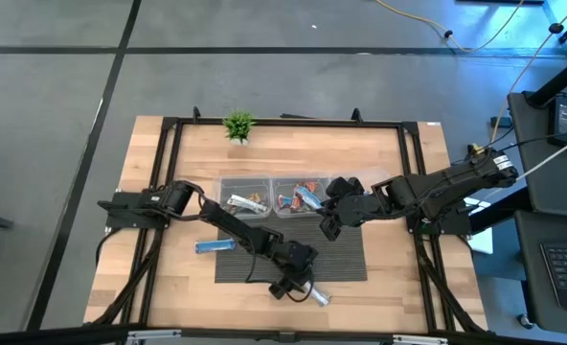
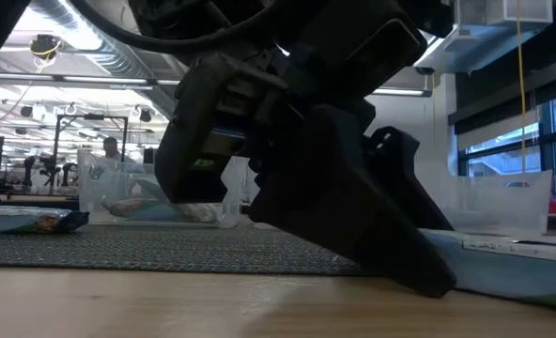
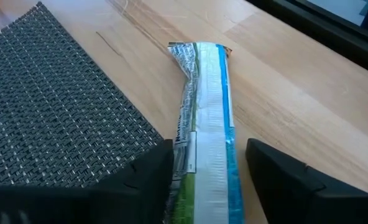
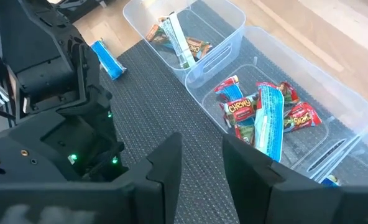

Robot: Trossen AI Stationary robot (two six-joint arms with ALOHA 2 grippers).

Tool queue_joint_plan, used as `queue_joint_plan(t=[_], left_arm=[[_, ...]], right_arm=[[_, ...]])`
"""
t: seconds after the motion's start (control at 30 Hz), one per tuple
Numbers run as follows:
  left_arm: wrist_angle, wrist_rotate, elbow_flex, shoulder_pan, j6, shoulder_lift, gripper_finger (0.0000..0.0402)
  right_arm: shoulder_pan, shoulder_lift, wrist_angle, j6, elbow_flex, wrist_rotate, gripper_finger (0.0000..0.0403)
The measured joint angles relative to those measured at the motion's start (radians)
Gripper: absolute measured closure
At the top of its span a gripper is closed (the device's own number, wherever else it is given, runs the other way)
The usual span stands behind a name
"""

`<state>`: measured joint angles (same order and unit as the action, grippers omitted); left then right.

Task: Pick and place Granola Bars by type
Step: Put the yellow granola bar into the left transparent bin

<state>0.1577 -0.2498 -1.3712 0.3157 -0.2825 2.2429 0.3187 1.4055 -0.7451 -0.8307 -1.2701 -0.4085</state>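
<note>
Your left claw (image 3: 209,171) is low over the wooden counter (image 3: 296,93) just off the dark woven mat (image 3: 53,112), fingers apart astride a blue-and-silver wrapped granola bar (image 3: 206,118). Your right claw (image 4: 202,165), narrowly parted and empty, hovers above the mat.
</note>
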Motion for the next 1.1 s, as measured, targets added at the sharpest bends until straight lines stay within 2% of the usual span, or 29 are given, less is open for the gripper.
queue_joint_plan(t=[0.37,0.53,0.77,0.97,1.1], left_arm=[[-0.026,0.023,0.000,0.000,0.042,-0.009,0.0290],[-0.171,0.050,0.005,-0.002,0.063,-0.072,0.0311],[-0.354,0.092,0.004,-0.015,0.142,-0.241,0.0315],[-0.628,0.267,0.009,-0.032,0.160,-0.452,0.0316],[-0.780,0.361,0.061,-0.069,0.194,-0.607,0.0316]], right_arm=[[0.000,0.000,-0.001,0.031,0.000,0.002,0.0283],[0.000,0.000,-0.012,0.056,0.000,0.027,0.0283],[0.000,0.000,-0.035,0.055,0.000,0.037,0.0283],[0.002,0.000,-0.039,0.055,0.000,0.037,0.0283],[0.008,0.000,-0.038,0.049,0.000,0.039,0.0283]])
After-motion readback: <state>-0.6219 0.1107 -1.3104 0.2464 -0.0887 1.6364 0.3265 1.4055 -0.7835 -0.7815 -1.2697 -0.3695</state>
